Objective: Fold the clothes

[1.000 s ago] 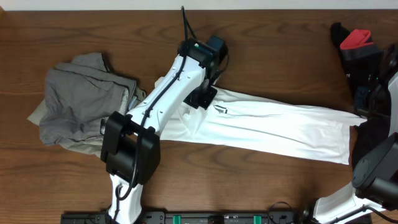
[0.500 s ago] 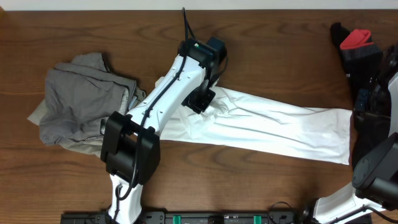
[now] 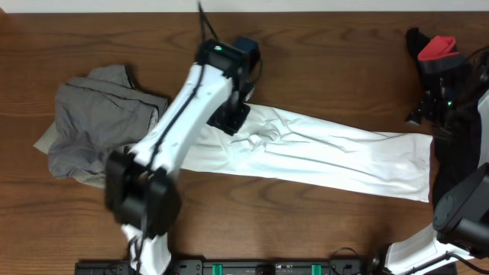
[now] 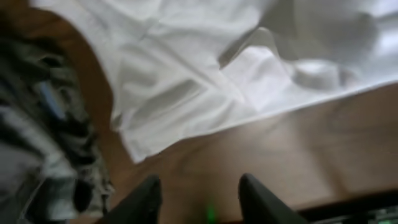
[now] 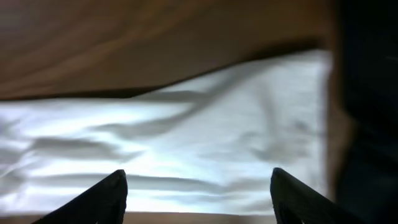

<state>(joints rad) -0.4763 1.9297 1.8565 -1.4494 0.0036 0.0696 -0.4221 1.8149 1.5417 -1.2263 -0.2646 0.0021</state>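
The clothes' white T-shirt [image 3: 336, 156] lies as a long folded strip across the table, crumpled at its left end. My left gripper [image 3: 229, 118] hovers over that end. In the left wrist view it [image 4: 199, 180] is open above bare wood, holding nothing, with the shirt's edge [image 4: 205, 81] just ahead. My right gripper [image 5: 197, 173] stands wide open over the shirt's right end [image 5: 186, 143], also holding nothing. A heap of grey-khaki pieces [image 3: 99, 126] sits at the left. A black-and-red piece [image 3: 437, 50] lies at the far right.
The right arm [image 3: 458, 122] stands along the table's right edge beside dark cloth [image 5: 367, 124]. The grey heap [image 4: 37, 143] lies close to the left of my left gripper. Bare wooden table [image 3: 321, 69] shows behind and in front of the shirt.
Both grippers have opened and let go of the shirt. The shirt's right end has dropped flat and its left end has crumpled. The left arm has moved up and slightly to the left.
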